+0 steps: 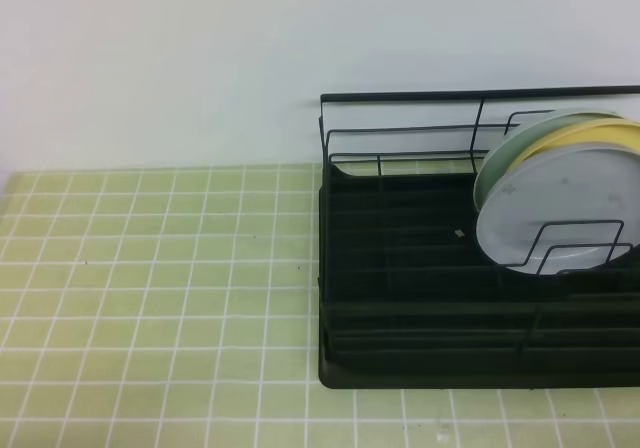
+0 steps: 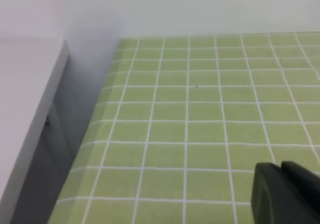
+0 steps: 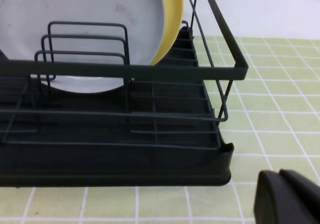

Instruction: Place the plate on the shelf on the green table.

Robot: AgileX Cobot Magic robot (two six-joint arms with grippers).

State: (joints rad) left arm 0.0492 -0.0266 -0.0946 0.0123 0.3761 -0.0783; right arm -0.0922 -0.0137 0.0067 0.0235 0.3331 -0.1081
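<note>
- Grey-blue plate was propped upright against the yellow plate, at three o'clock in the rack, by wire dividers.
- Left gripper and right gripper were clenched on nothing, clear of the rack.

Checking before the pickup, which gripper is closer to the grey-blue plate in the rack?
Right. The right gripper sits just outside the shelf holding the plate; the left gripper sees mostly green table.

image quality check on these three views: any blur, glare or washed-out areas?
Exterior high: soft overall, flat lighting, wall washed out to near white; the plate in the shelf shows no hard glare. Left wrist: green table tiles fairly sharp, left gripper a blurred dark shape at the bottom right. Right wrist: shelf wires readable, right gripper out of focus, plate face evenly lit.
</note>
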